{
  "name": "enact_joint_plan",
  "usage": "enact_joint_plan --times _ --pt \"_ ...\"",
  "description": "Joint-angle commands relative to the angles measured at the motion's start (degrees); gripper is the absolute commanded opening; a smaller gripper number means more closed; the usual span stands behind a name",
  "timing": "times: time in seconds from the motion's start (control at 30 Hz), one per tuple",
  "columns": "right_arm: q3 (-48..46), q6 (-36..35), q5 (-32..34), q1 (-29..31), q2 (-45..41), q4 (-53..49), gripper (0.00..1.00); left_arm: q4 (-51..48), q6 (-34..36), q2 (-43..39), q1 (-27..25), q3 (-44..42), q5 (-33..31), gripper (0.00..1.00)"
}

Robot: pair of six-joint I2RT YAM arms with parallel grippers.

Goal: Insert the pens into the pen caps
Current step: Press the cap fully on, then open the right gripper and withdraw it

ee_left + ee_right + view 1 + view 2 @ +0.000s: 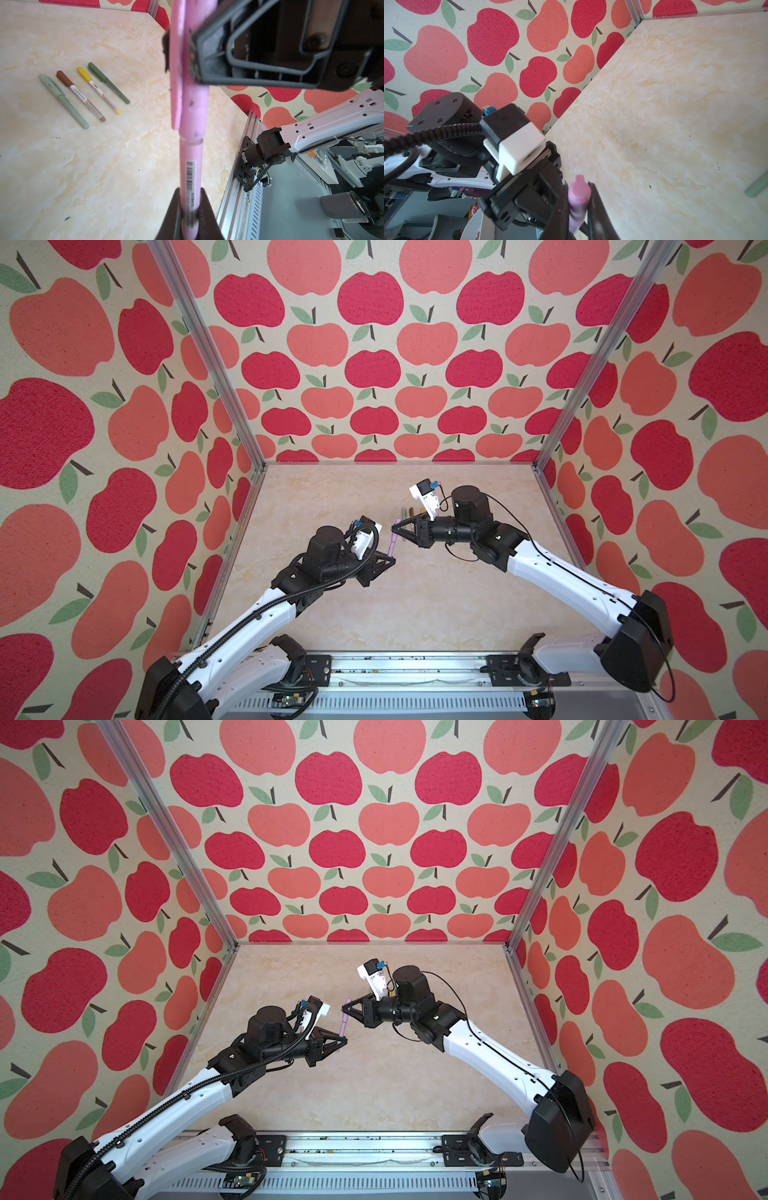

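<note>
- Left wrist view: left pincer (190, 199) clamps the pink pen (191, 162); right pincer (578, 199) grips the pink cap (194, 108), just beyond the left pincer's tips.
- Judged step: seating cap; next needs a straight push along the barrel.

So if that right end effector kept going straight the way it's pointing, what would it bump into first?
Probably the left arm's wrist camera, the black-and-white box just beyond the pink cap that the right end effector grips. Depth is unclear, so it might slip past.
</note>
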Motion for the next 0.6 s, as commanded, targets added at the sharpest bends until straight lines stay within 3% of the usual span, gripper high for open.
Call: enact_joint_plan --times 0.0,0.2,0.57 --pt "0.00 0.07 -1.72 0.16 1.26 -1.17 0.10 6.85 1.65 -1.84 -0.17 2.08 -3.18 0.00" --pt "-2.09 1.78 -2.82 0.25 2.01 -0.08 0.08 12.58 2.87 -1.57 0.26 3.69 -6.00 0.00" --pt "-4.82 3.24 -4.14 1.13 3.51 0.94 0.08 16.95 6.19 3.66 1.26 11.01 -4.53 0.00"
